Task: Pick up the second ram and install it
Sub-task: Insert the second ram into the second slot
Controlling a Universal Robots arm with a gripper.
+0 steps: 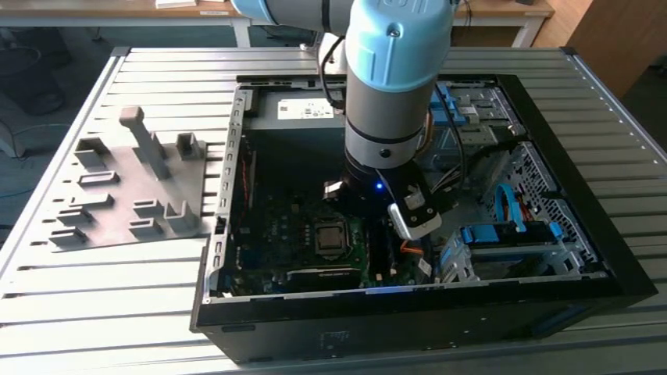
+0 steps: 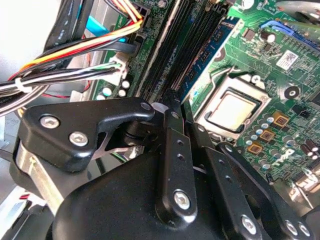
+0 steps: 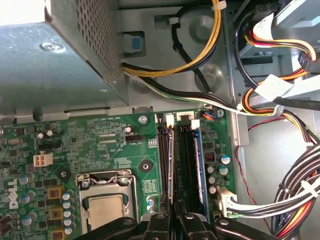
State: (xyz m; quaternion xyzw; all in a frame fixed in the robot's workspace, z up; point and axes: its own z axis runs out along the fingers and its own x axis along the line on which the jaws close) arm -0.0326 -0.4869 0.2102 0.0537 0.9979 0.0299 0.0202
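Black metal gripper (image 3: 175, 217) pinched almost shut on thin, long second ram (image 3: 170, 160), seen edge-on at long black slot (image 3: 184, 160), beside other blue stick (image 3: 198, 155). Step, I think: pushing it in. Needs straight, even press.

Counter (image 1: 125, 312): top of pale grey ribbed metal slats running crosswise, with a dull sheen that is brightest toward the exterior view's left. Past the far edge stands a wooden desk (image 1: 83, 9) with a white leg (image 1: 242, 31). Upper corner at the exterior view's right: upright brown wooden panel (image 1: 620, 39). Floor (image 1: 42, 168) at the exterior view's left is blue-grey, with a dark shape (image 1: 26, 78) further back, kind unclear. Light soft and even, no hard shadows.
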